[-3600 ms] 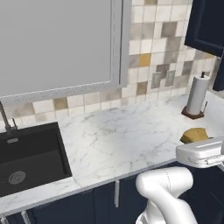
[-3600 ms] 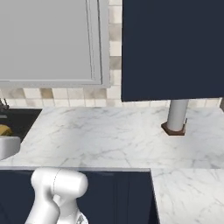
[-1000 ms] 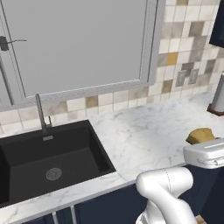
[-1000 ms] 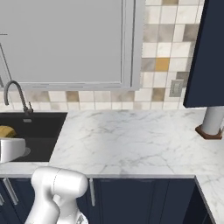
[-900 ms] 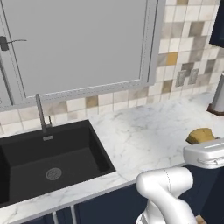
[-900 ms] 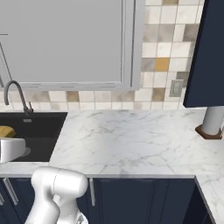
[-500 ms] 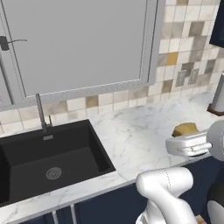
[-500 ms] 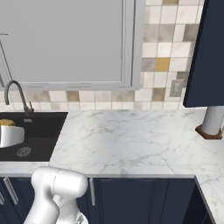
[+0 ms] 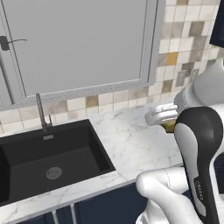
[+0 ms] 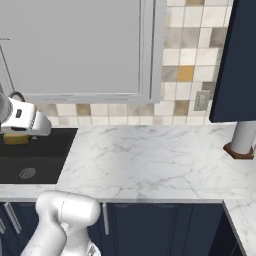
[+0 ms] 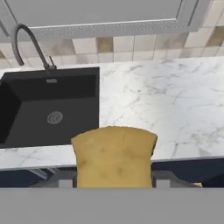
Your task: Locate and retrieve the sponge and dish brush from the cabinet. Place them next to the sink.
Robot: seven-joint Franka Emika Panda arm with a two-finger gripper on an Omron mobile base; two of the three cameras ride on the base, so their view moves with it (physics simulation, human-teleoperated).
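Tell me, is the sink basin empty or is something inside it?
Empty. The sink shows bare black walls and its drain in the hand view; the sponge is in the gripper, in front of the counter.

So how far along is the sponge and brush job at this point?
Done: the sponge is out of the cabinet, clamped in the gripper. In hand: carrying it in front of the counter right of the sink. Left: setting it down, then fetching the dish brush.

the sink (image 9: 52,157) sits left in the counter (image 9: 140,144), faucet (image 9: 41,113) behind it.
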